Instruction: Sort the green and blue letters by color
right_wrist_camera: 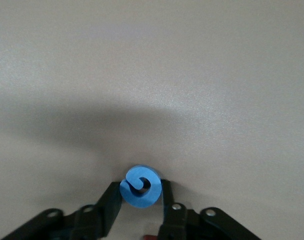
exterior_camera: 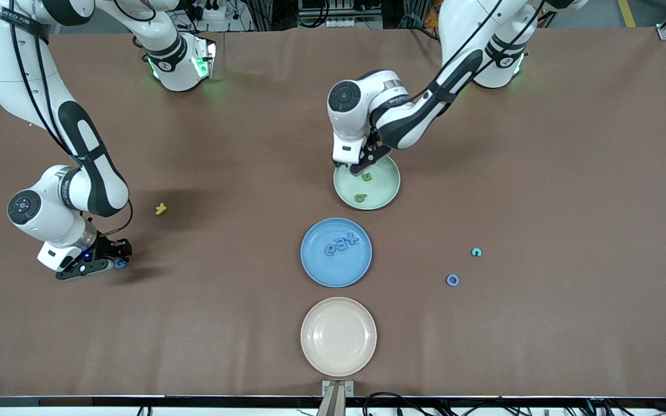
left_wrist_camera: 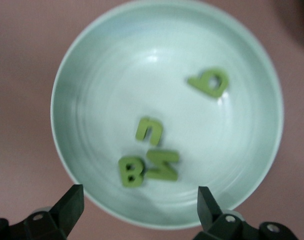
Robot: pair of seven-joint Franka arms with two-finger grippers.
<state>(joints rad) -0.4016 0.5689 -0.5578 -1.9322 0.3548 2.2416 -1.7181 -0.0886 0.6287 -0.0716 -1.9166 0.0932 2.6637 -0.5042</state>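
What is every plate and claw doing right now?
Left claw: open, over the green plate.
Right claw: closing on a blue letter.
Green plate: holds four green letters.
Blue plate: holds blue letters.
Cream plate: empty.
Blue ring letter: loose on the table.

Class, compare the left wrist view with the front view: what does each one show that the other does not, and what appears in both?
Only the left wrist view shows four green letters in the green plate, including a B-shaped one, with the left claw open above them.

Only the front view shows the blue plate holding blue letters, the beige plate, a yellow letter, a loose blue ring letter, a teal letter, and the right claw closing on a blue letter.

Both show the green plate with green letters and the brown table.
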